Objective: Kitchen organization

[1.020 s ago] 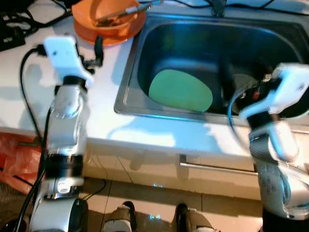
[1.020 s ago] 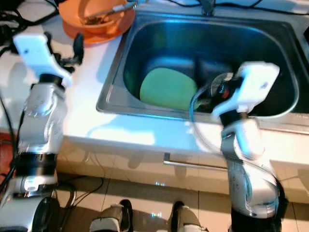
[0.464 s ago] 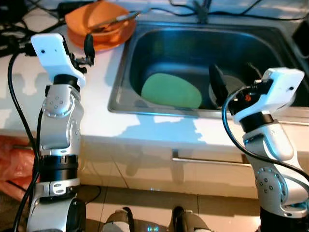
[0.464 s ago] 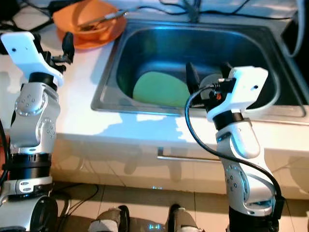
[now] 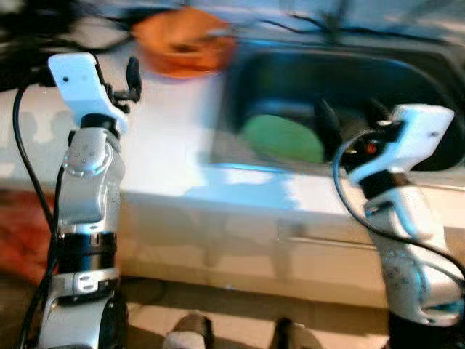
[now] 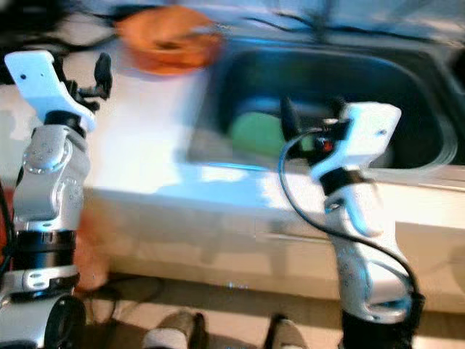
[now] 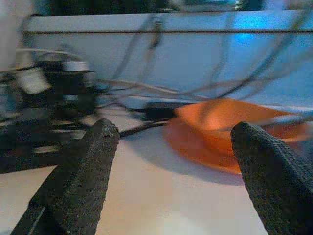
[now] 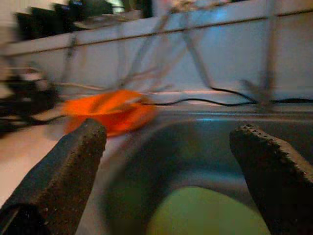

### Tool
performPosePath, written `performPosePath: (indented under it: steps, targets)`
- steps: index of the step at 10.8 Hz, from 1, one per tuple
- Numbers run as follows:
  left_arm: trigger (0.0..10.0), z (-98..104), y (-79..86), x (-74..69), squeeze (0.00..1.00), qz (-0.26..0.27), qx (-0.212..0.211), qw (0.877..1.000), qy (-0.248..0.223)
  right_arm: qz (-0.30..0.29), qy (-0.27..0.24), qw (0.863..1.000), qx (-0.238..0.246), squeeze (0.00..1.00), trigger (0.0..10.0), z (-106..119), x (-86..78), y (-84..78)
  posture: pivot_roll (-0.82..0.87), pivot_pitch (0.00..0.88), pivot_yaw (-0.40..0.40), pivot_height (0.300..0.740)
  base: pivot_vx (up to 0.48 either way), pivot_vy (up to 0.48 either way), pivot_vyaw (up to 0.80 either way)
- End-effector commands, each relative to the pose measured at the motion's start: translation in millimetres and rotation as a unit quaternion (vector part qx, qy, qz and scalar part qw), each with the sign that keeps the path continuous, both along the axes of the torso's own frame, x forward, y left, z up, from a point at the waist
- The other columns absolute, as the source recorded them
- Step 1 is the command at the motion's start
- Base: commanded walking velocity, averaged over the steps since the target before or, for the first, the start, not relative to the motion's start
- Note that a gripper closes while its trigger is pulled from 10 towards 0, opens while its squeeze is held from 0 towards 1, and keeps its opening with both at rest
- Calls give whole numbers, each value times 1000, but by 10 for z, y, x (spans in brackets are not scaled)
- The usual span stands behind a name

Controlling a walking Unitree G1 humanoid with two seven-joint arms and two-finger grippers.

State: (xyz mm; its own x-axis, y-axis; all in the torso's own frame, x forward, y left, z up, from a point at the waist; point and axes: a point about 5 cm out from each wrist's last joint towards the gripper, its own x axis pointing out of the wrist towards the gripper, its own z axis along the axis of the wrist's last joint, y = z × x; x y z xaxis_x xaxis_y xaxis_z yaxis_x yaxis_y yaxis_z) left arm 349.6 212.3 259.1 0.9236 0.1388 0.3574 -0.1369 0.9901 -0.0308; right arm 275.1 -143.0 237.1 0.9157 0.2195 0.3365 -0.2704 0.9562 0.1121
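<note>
An orange bowl (image 5: 185, 47) with a utensil in it sits on the white counter (image 5: 174, 138), just left of the steel sink (image 5: 414, 80). A green plate (image 5: 283, 138) lies flat in the sink basin. My left gripper (image 7: 178, 161) is held over the counter, open and empty, pointing toward the orange bowl (image 7: 230, 125). My right gripper (image 5: 349, 120) hovers at the sink's front edge, also open and empty, with the green plate (image 8: 205, 210) below and ahead of it. The head views are blurred.
Black power blocks and cables (image 7: 54, 93) crowd the back left of the counter against the wall. Below the counter are a cabinet front with a handle (image 5: 327, 236) and something reddish (image 5: 18, 240) on the floor at left.
The whole picture has slid to the right and blurred, so the camera has turned. A second ago the right arm moved along the sink's edge; both grippers stay open.
</note>
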Motion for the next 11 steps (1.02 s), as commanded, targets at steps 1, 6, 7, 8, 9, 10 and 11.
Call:
performPosePath:
  steps: [1,6,7,8,9,10,11]
  targets:
    - [10000,10,-34,12,0,-3,-5,1000,3,-12,-3,1000,-3,0,10000,5,-8,-55,62,153,26,740,0,480,0]
    - [10000,-21,-133,-6,0,-40,10,999,10,-23,-1,1000,-2,0,10000,-23,27,-57,73,150,31,740,0,96,0]
    - [10000,-9,-139,8,0,-44,5,999,5,-34,3,999,-3,0,10000,-47,43,-87,73,149,31,740,0,0,0]
    - [10000,-4,-141,12,0,-47,3,999,4,-36,4,999,-5,0,10000,-53,46,-91,72,148,33,740,0,0,0]
    - [10000,4,-159,15,0,-51,8,999,4,-39,4,999,-6,0,10000,-54,53,-96,72,148,33,740,0,0,0]
    - [10000,17,-214,19,0,-70,8,998,4,-47,0,999,-9,0,10000,-43,62,-105,72,147,34,740,277,0,0]
    - [10000,69,-288,11,0,-90,15,996,-4,-70,-11,997,-15,0,10000,-15,73,-148,74,145,36,740,480,0,0]
